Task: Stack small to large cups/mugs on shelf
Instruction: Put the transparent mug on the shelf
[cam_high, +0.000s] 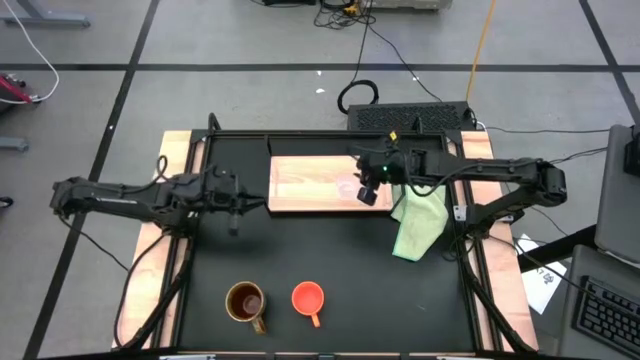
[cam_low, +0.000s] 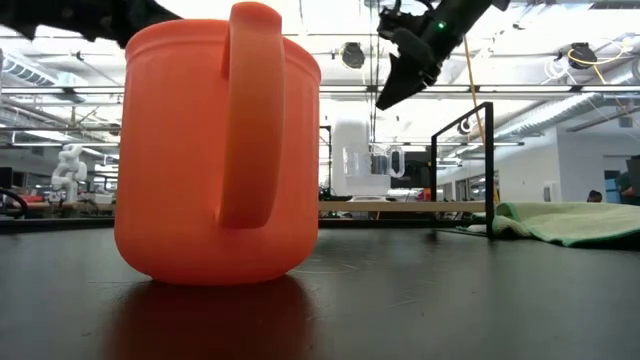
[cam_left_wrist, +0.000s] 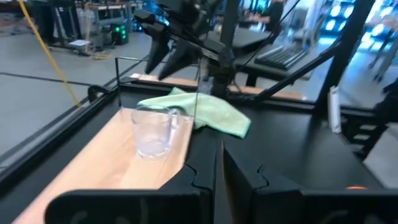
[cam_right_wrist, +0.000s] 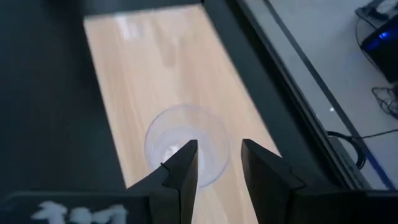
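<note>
The tiny clear glass cup (cam_high: 350, 187) stands upright on its base on the right part of the light-wood shelf (cam_high: 305, 180). It also shows in the left wrist view (cam_left_wrist: 152, 129) and, from above, in the right wrist view (cam_right_wrist: 186, 146). My right gripper (cam_right_wrist: 217, 165) is open and hovers above the cup, clear of it, as the low view shows (cam_low: 400, 80). The orange cup (cam_high: 308, 298) and the brown mug (cam_high: 246, 302) stand on the black table near its front edge. My left gripper (cam_high: 245, 205) is shut and empty, just left of the shelf.
A pale green cloth (cam_high: 420, 225) lies crumpled on the table right of the shelf, under my right arm. A thin dark frame post (cam_low: 490, 165) stands at the shelf's right end. The orange cup (cam_low: 215, 150) fills the left half of the low view.
</note>
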